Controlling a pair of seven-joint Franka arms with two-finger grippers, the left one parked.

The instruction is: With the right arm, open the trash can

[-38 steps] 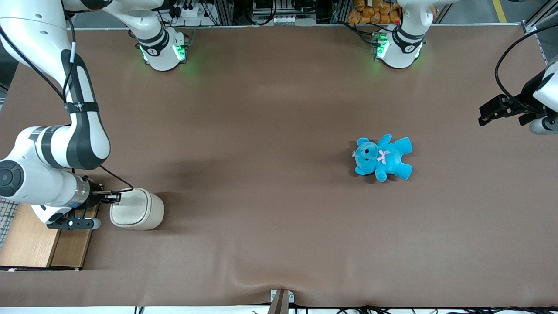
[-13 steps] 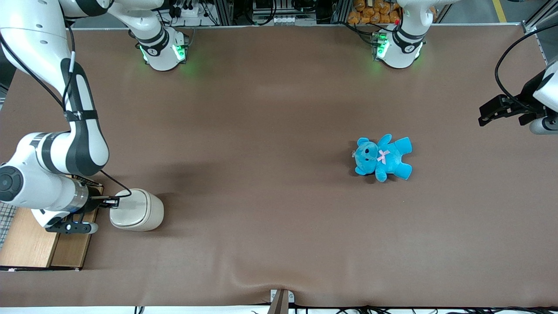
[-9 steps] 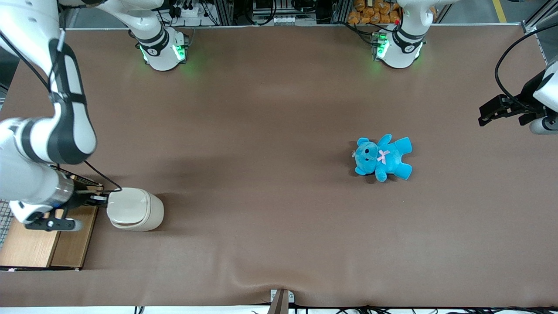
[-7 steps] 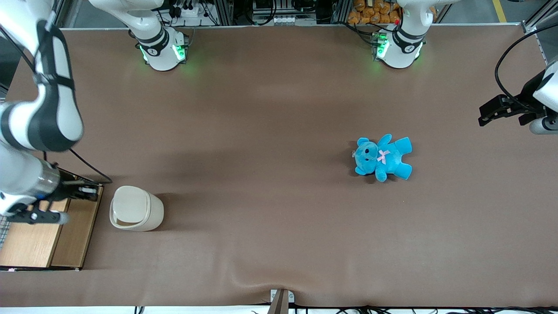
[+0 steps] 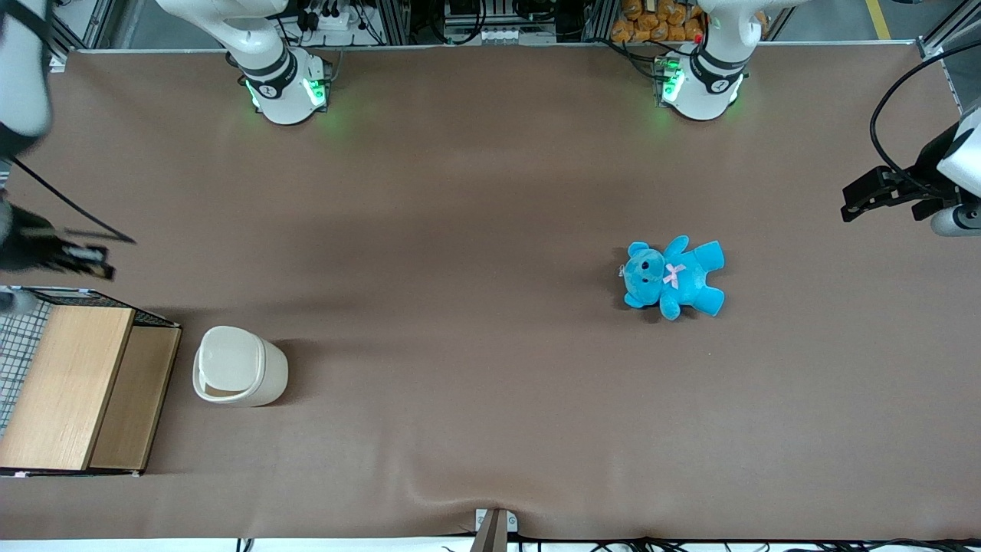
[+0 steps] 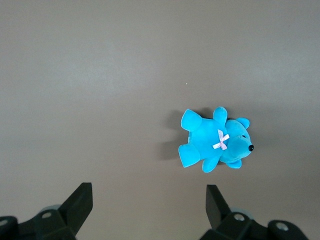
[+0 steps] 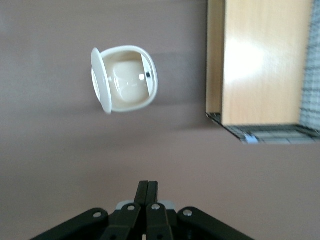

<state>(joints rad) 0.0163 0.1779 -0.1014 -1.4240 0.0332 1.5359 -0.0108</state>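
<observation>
Small cream-white plastic trash can (image 5: 240, 376), rounded-square, standing upright on the brown table (image 5: 490, 192) toward the working arm's end, just beside the light wooden box with wire mesh (image 5: 73, 387) and apart from it by a narrow strip of table. Mouth facing straight up, so long axis vertical. Seen from the wrist camera (image 7: 124, 80): flat white swing lid (image 7: 98, 80) tipped up on edge along one side of the rim, glossy cream interior bared. Opening turned toward the wooden box (image 7: 260, 60), lid standing on the side away from it.

Small black gripper (image 5: 80, 257) of the large white jointed right arm (image 5: 23, 77) hanging above the table at the working arm's edge of the front view, farther from the front camera than the wooden box and the trash can, well apart from both, touching nothing. Fingers (image 7: 148, 197) pressed together in the wrist view, no gap between them and nothing pinched. Black cable (image 5: 69, 207) trailing from the arm down toward the gripper.

Bright blue plush teddy bear with a pink bow (image 5: 673, 277) lying flat on the table toward the parked arm's end, well apart from the trash can; same bear in the left wrist view (image 6: 215, 140).
</observation>
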